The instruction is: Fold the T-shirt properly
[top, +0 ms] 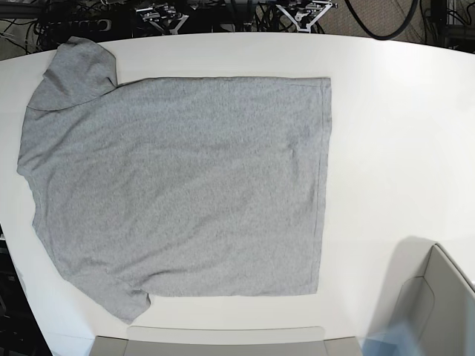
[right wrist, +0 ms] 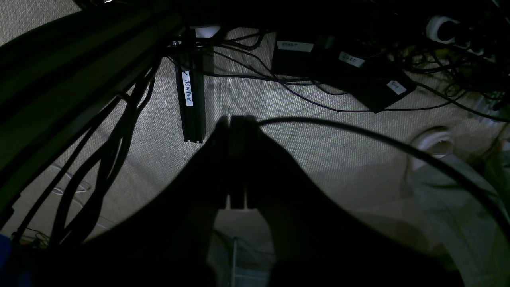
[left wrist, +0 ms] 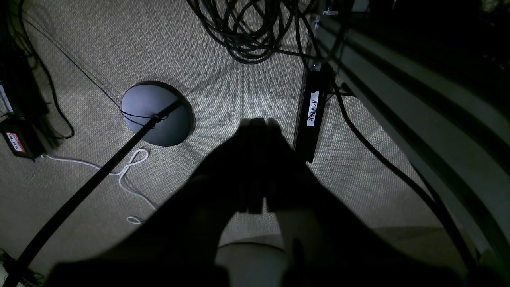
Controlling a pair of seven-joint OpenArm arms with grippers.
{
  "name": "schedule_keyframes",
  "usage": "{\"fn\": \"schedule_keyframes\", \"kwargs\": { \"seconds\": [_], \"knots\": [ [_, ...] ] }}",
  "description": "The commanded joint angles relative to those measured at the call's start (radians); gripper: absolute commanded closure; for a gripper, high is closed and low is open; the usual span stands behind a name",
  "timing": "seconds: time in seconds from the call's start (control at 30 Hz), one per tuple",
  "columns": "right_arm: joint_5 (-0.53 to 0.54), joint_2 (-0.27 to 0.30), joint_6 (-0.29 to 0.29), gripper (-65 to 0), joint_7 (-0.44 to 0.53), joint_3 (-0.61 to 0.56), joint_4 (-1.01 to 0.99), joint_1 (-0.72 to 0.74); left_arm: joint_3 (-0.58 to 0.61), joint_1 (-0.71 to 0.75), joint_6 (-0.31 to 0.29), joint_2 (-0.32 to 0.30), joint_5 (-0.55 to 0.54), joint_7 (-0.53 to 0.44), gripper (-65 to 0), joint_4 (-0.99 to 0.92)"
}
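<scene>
Base view: T-shirt (top: pixel 178 193), heather-grey, plain side up, lies flat and unfolded on the white desk (top: pixel 393 133). Hem runs along its right edge in this view; neck end sits at the left, w/ one sleeve reaching the upper-left corner of the desk and the other near the lower-left edge. Cloth covers the left and centre of the desk; right portion bare. Both grippers show just past the desk's far edge in this view. A grey box-like edge (top: pixel 434 297) sits at the lower right.

Left wrist view: left gripper (left wrist: pixel 255 123) hangs below desk level, over carpeted floor (left wrist: pixel 119 48), in dark silhouette; jaws pressed together, nothing between them. Nearby on the floor: round black stand base (left wrist: pixel 157 113), white cord (left wrist: pixel 131 167), coiled black cables (left wrist: pixel 247 32), labelled black bar (left wrist: pixel 312 111).

Right wrist view: right gripper (right wrist: pixel 238 121) likewise over the carpet, jaws together, holding nothing. Labelled black bar (right wrist: pixel 190 103) just beside its tip in the view; black power bricks (right wrist: pixel 350 75) w/ white labels further off.
</scene>
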Motion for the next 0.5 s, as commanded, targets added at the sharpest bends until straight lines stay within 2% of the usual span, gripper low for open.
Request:
{"fn": "schedule_keyframes", "kwargs": {
  "seconds": [0.0,0.47],
  "knots": [
    [0.001,0.003,-0.002,-0.2,0.006,0.002,0.002,0.001,0.004,0.003,0.007,0.005,0.000,-0.005,-0.3,0.000],
    [0.003,0.017,-0.002,-0.2,0.004,0.002,0.002,-0.001,0.005,0.005,0.007,0.005,0.000,0.003,-0.3,-0.002]
  ]
}}
